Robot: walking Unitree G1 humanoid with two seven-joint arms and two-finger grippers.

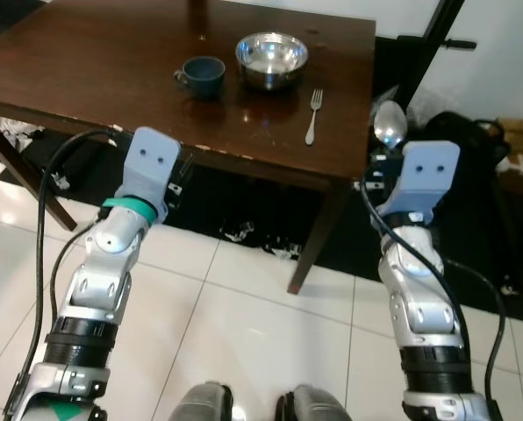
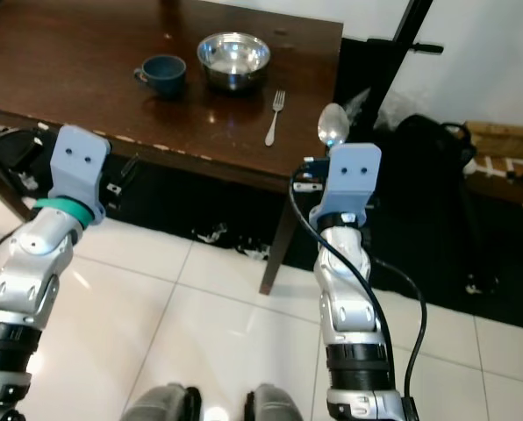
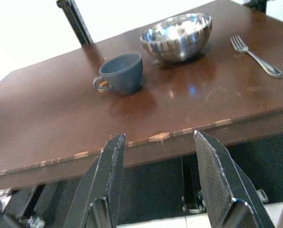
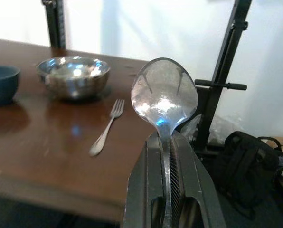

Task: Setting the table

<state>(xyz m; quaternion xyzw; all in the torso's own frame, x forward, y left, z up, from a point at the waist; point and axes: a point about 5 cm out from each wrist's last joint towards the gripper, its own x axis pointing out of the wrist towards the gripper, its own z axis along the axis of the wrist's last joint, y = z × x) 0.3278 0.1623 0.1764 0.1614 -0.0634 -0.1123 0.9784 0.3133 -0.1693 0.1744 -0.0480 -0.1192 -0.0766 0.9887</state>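
A dark wooden table [image 1: 112,79] carries a blue cup [image 1: 201,76], a steel bowl [image 1: 271,59] and a fork [image 1: 313,115] to the bowl's right. My right gripper [image 4: 169,156] is shut on a silver spoon [image 4: 164,95], bowl end up; it hovers just off the table's right corner [image 1: 390,124]. My left gripper [image 3: 158,175] is open with nothing between its fingers, held in front of the table's near edge, below the cup.
A black stand [image 1: 428,53] rises right of the table, with dark bags [image 1: 472,140] on the floor beside it. White tiled floor [image 1: 244,333] lies before the table. A table leg [image 1: 318,237] stands at the near right corner.
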